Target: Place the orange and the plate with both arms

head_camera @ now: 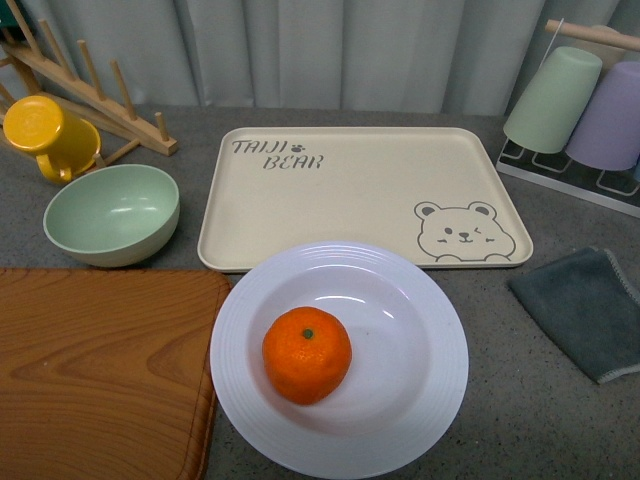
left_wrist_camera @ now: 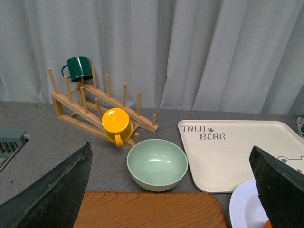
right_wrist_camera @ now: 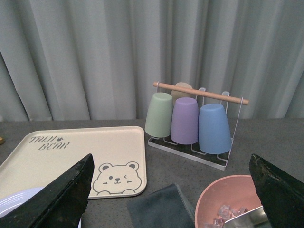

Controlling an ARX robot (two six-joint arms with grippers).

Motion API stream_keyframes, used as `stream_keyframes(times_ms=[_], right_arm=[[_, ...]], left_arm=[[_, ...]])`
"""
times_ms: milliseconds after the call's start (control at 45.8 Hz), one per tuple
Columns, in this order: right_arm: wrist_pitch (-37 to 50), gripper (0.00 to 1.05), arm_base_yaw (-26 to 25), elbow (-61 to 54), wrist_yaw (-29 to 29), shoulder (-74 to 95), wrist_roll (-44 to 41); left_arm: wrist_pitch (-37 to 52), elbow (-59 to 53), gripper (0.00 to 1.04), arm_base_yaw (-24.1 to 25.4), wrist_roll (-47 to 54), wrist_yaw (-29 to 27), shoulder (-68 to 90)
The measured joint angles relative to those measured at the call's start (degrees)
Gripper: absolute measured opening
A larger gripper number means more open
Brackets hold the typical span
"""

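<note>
The orange (head_camera: pixel 306 354) lies inside the white plate (head_camera: pixel 440 340), left of its middle, at the table's front centre. Neither arm shows in the front view. My left gripper (left_wrist_camera: pixel 170 148) is open and empty, held above the table on the left; the plate's rim (left_wrist_camera: pixel 244 209) shows beside its right finger (left_wrist_camera: pixel 280 190), with a sliver of the orange (left_wrist_camera: pixel 269 224) at the frame's edge. My right gripper (right_wrist_camera: pixel 171 156) is open and empty on the right; the plate's edge (right_wrist_camera: pixel 19 202) shows by its left finger (right_wrist_camera: pixel 57 194).
A beige bear tray (head_camera: pixel 360 190) lies just behind the plate. A green bowl (head_camera: pixel 112 212), yellow mug (head_camera: pixel 45 135) and wooden rack (head_camera: pixel 90 80) stand at the left, a wooden board (head_camera: pixel 100 370) front left. A grey cloth (head_camera: pixel 585 305), cup rack (head_camera: pixel 580 110) and pink bowl (right_wrist_camera: pixel 228 204) are right.
</note>
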Motion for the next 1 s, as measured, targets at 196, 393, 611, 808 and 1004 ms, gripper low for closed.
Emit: stream_keyframes(times_ms=[196,393,611,808,1004], right_arm=[[-1.27,0.96,1.62,2.58,1.51,16.68,-2.08],[13.05,0.96,4.83,5.86,-1.14,38.18,-0.68],[21.64,0.96,4.85,13.99,-9.2,67.63,5.38],[20.13,0.96,5.03,21.77,-16.68,85.77,10.12],[18.29,0.96,4.87,29.64,-23.74,100.48,14.25]], left_arm=[[0.0,0.0,0.98,0.0,0.02,0.0,0.0],[0.0,0.0,0.98,0.0,0.0,0.0,0.0],[0.0,0.0,0.98,0.0,0.02,0.0,0.0],[0.0,0.0,0.98,0.0,0.02,0.0,0.0],[0.0,0.0,0.98,0.0,0.02,0.0,0.0]])
